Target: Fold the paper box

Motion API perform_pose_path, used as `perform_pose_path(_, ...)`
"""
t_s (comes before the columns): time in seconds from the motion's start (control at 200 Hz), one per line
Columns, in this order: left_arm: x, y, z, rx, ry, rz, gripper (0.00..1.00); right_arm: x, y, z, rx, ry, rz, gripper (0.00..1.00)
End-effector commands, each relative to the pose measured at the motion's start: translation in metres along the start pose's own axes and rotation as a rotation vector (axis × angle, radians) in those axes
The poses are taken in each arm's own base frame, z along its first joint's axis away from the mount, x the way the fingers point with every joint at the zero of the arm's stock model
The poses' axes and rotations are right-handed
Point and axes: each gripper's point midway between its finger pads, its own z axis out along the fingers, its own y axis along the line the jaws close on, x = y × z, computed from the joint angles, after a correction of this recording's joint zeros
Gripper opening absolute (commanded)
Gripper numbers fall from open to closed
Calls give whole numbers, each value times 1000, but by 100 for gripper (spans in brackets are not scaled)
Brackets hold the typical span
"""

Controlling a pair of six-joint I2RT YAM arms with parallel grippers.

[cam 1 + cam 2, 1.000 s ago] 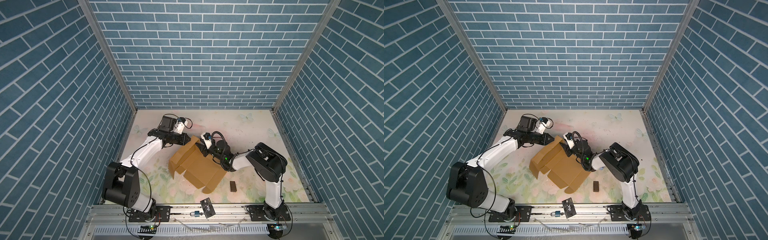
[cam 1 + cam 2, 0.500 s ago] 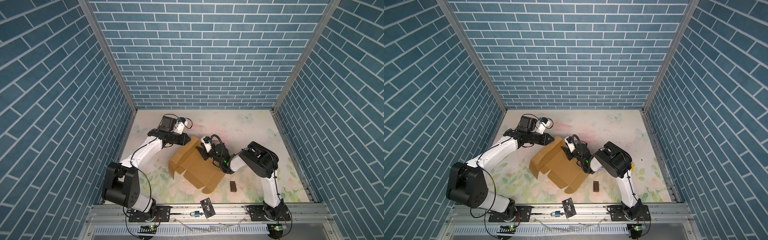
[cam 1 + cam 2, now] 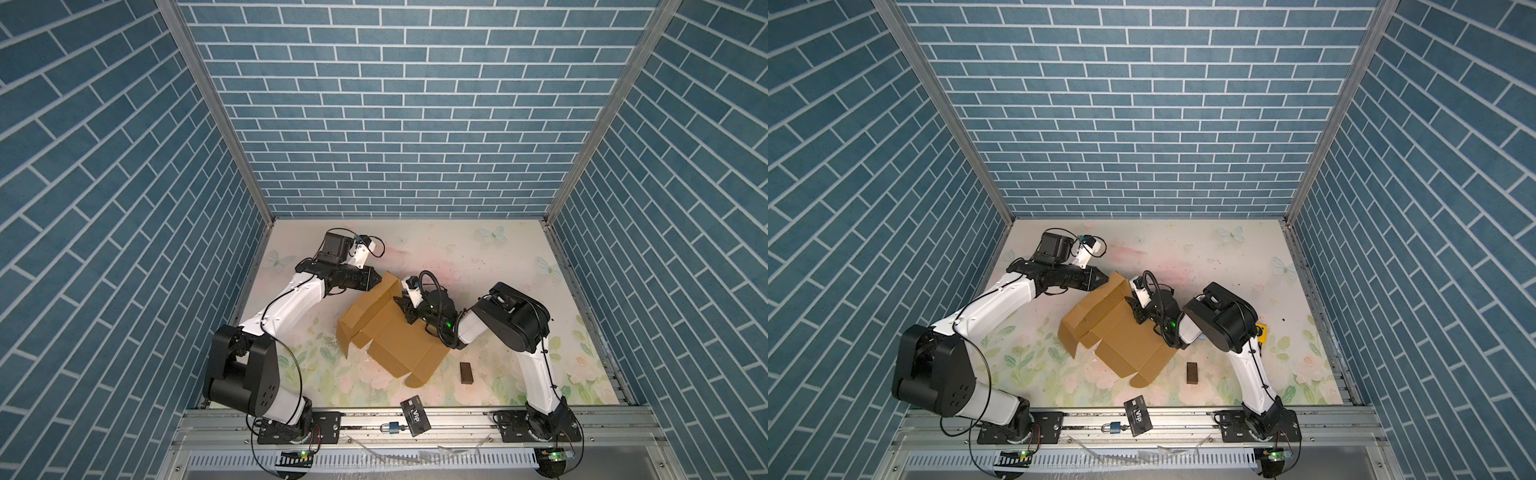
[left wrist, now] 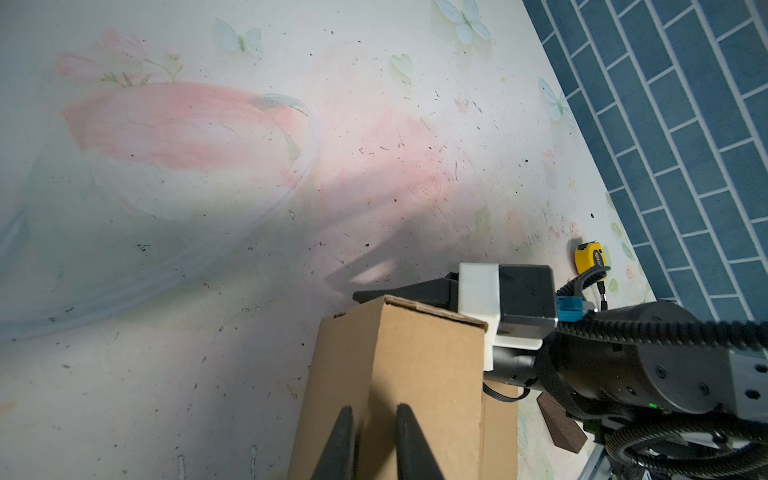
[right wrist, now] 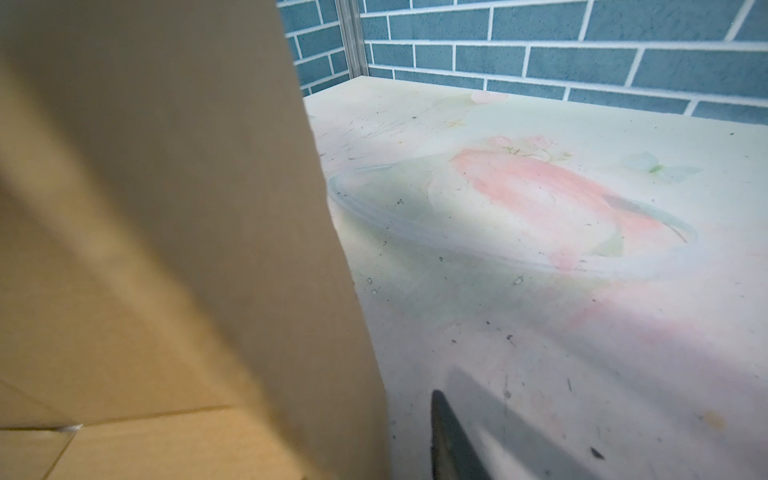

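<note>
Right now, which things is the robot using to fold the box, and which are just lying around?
For the job:
- paper box
- left hand, at the box's raised flap
- right hand, at the box's far edge

Just lying about:
- small dark block
- black VIP card
- padlock
- yellow tape measure

I work in a lab test cell. Blue brick-print walls (image 3: 395, 124) box my floral table (image 3: 478, 249). My arms bolt to an aluminium rail (image 3: 457, 424).

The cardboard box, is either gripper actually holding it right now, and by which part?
The left gripper isn't holding the paper box; its parted fingertips are only at the outside of the raised flap. Whether the right gripper grips the box cannot be told.
</note>
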Motion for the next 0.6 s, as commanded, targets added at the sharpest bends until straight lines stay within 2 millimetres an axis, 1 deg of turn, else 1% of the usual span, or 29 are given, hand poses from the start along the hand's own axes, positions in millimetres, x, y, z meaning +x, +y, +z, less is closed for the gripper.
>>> perform_pose_path(0.0, 14, 2, 1, -11, 34, -17, 20, 12, -1, 5, 4, 30, 10, 17)
perform_pose_path(0.08, 13, 3, 1, -16, 37, -19, 20, 14, -1, 5, 6, 40, 11, 8)
perform_pose_path(0.16, 11, 1, -1, -14, 36, -21, 20, 7, -1, 5, 7, 26, 12, 1)
perform_pose_path(0.28, 14, 4, 4, -11, 38, -21, 20, 9, 2, 7, -11, 31, -8, 0)
perform_pose_path(0.35, 13, 5, 3, -22, 41, -23, 20, 4, 1, 5, -2, 26, -10, 0)
perform_pose_path(0.4, 11, 4, 1, -22, 40, -22, 20, -4, 1, 3, 2, 11, -11, 6)
perform_pose_path(0.515, 13, 5, 4, -17, 41, -21, 21, -13, 3, -2, 1, -8, -27, 29)
perform_pose_path(0.595, 12, 6, 4, -22, 45, -21, 22, -20, 0, -8, 25, -19, -23, 40)
